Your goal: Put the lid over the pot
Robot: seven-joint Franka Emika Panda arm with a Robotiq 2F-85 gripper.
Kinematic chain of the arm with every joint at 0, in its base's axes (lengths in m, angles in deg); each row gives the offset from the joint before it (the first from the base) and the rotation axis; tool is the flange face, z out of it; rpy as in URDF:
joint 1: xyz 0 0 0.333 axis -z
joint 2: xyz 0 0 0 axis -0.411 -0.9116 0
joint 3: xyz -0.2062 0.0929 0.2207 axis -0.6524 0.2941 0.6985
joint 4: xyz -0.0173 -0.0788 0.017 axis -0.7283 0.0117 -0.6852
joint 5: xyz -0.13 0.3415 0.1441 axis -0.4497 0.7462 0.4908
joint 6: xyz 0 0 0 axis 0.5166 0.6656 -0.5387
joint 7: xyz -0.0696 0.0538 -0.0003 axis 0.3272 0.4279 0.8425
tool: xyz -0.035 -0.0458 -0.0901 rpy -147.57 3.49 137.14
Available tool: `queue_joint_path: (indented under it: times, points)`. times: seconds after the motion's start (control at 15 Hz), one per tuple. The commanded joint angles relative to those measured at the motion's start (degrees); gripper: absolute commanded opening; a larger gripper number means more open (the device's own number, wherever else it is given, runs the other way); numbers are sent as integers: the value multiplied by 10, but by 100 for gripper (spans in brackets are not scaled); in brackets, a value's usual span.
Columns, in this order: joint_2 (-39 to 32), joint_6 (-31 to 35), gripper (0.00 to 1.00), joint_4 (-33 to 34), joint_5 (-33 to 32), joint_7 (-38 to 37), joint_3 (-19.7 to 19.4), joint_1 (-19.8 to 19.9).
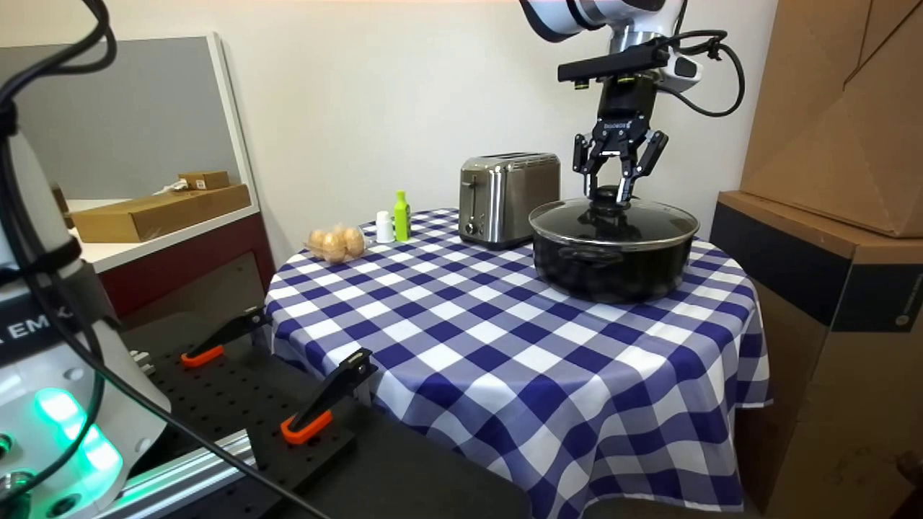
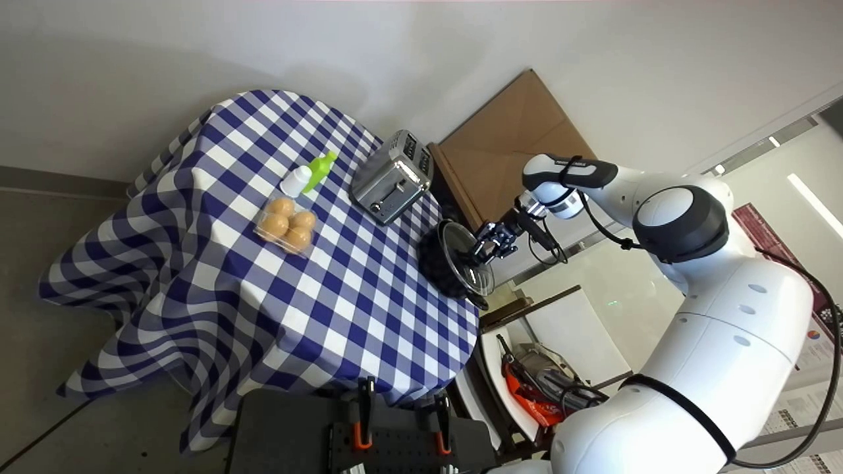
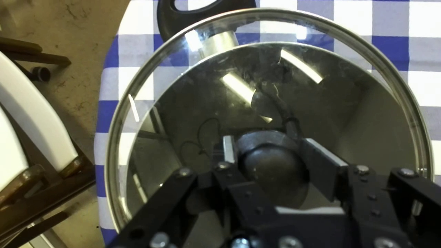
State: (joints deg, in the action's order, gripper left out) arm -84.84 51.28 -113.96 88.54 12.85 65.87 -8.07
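Over the low black cooking pot [image 1: 613, 277]: round, metal-rimmed clear glass lid [image 1: 652, 220]. Can't make out whether its edge touches the pot all the way around.
Small dark round knob [image 3: 274, 168]: centre of the lid, underside lost in shadow and reflections.
Black two-finger gripper [image 1: 608, 198]: above the pot, roughly half closed, fingers [image 3: 229, 148] snug on both sides of the knob, so it's got the lid by it. In the wrist view it blocks the lid's lower part.
Inside the pot: can't see, the glass is all dark glare and light streaks.
Black loop handle [image 3: 206, 15]: sticks out from the pot, cropped by the wrist view's top edge.
Shiny steel toaster [image 1: 508, 198]: just beside the pot.
Clear plastic pack of brown eggs [image 2: 286, 225]: well apart from the pot, next to a small white object [image 2: 296, 182] I can't identify.
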Motion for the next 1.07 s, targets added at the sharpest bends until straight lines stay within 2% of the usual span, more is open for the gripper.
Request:
queue_joint_path:
  times: [0.0,1.0]
  points:
    - [-20,0,24,18,5,13,3,2]
    - [-76,-94,24,144,-7,53,7,4]
